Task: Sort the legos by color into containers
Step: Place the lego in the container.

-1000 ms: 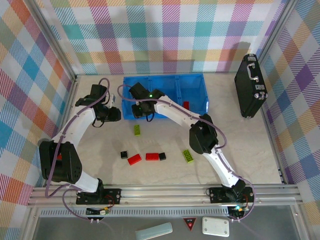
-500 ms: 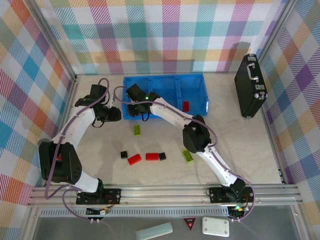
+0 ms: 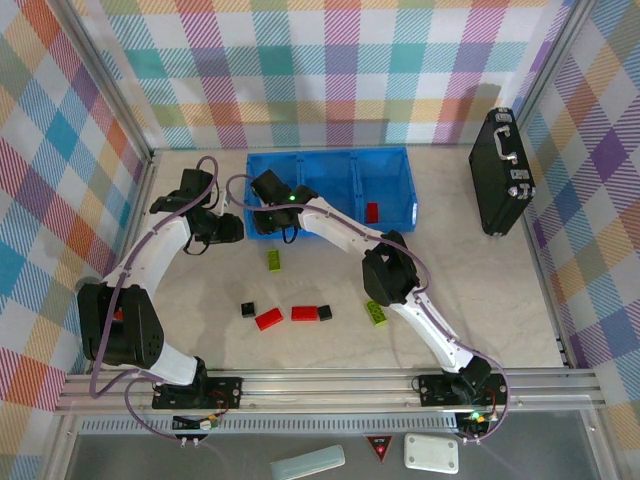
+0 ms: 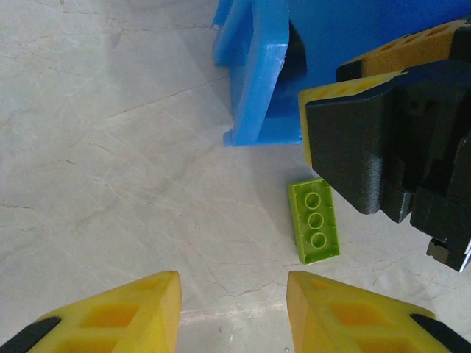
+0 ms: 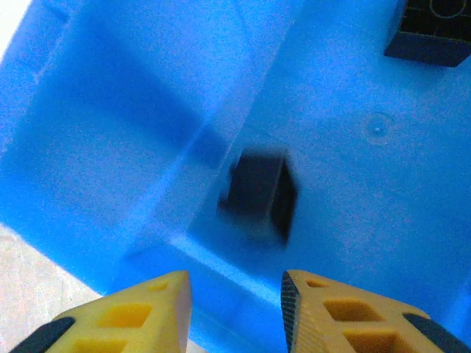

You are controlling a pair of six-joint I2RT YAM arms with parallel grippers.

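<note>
Item: lime-green brick, judged light, rigid, slick; your best hold was across its long sides. Your left gripper and right gripper both stood parted, empty.

my overhead camera looks down from high behind me across the whole table, while both wrist cameras hang close, facing down, sharing the left end of the blue tray.

Blue tray: black bricks in left compartment, red brick in right; other legos scattered on the surface.
</note>
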